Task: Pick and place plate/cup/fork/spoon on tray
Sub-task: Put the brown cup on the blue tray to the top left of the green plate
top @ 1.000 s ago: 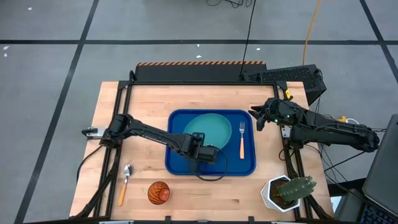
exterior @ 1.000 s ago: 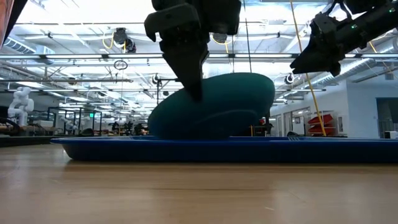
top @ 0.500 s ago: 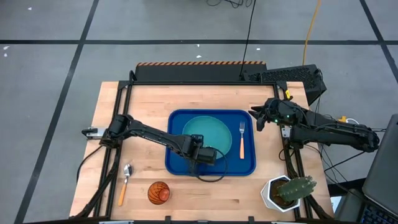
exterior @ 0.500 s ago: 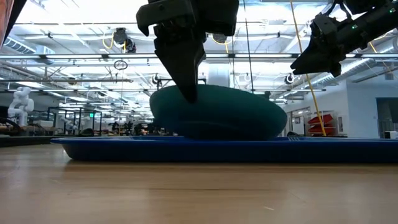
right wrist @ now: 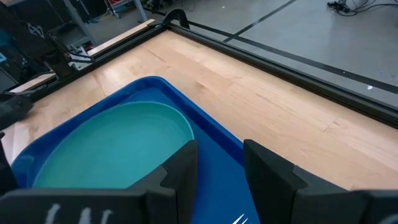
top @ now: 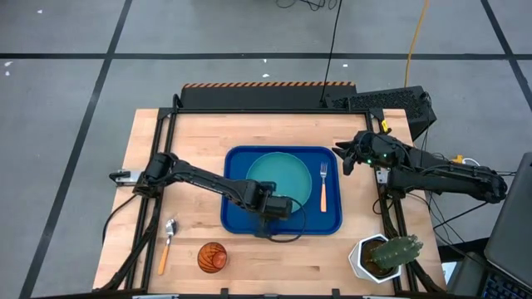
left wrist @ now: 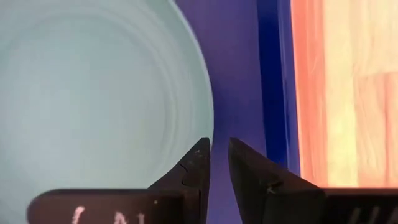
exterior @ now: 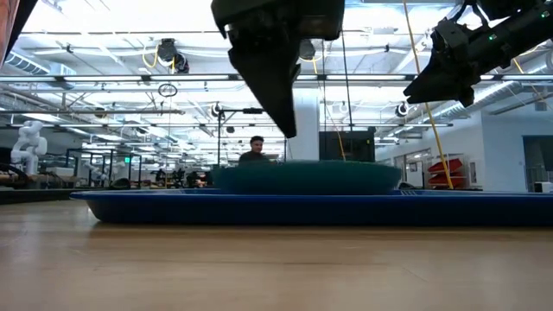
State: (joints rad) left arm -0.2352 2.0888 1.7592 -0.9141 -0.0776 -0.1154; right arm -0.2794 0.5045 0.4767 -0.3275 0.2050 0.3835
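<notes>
The teal plate lies flat in the blue tray, and the fork lies in the tray to its right. My left gripper hangs just above the plate's near rim. Its fingers are a narrow gap apart and hold nothing. In the low view its tips stand clear above the plate. My right gripper is open and empty above the tray's far right corner. The spoon and the amber cup rest on the table near the front left.
A white pot with a cactus stands at the table's front right. Bare wood lies left of the tray and along its near edge. A person shows in the room beyond the table.
The plate was tilted, with one edge held up by my left gripper. It has come down and now lies flat in the tray. My left gripper has let go of it, stayed at about the same height and shifted slightly toward the table's near edge.
</notes>
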